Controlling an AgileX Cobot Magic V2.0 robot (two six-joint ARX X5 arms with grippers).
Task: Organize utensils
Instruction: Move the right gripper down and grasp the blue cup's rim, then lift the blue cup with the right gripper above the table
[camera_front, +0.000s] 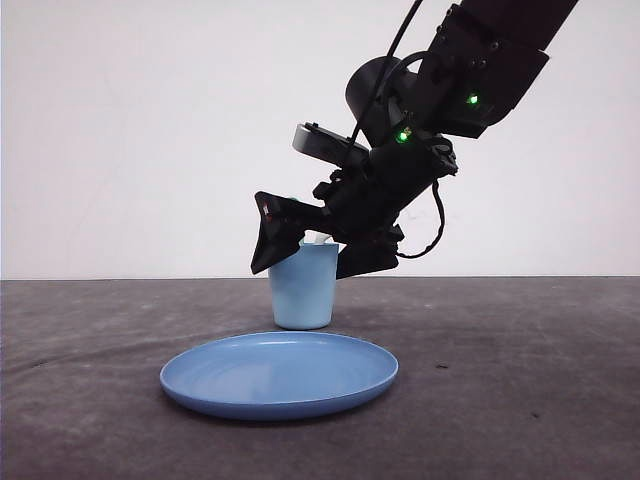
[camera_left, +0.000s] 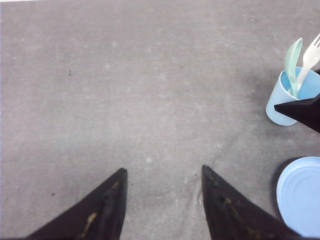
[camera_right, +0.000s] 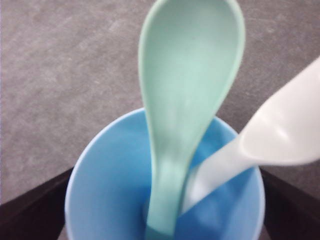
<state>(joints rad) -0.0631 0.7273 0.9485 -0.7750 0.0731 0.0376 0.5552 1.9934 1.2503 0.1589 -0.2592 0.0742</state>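
The right hand (camera_front: 310, 250) hangs just above the light blue plastic cup (camera_front: 303, 288), its 2 black fingers spread apart to either side of the rim, gripping nothing. The pale mint-green plastic spoon (camera_right: 186, 100) and the small white plastic fork (camera_left: 309, 57) stand in that cup, leaning on its wall. The round blue plate (camera_front: 279, 375) lies on the dark grey surface (camera_front: 520, 380) just in front. The left hand (camera_left: 162, 200) hovers over bare surface, fingers apart.

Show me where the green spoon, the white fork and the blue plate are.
green spoon (camera_right: 192, 60), right wrist view, on its bowl.
white fork (camera_left: 312, 49), left wrist view, on its tines.
blue plate (camera_front: 215, 385), front view, on its rim.
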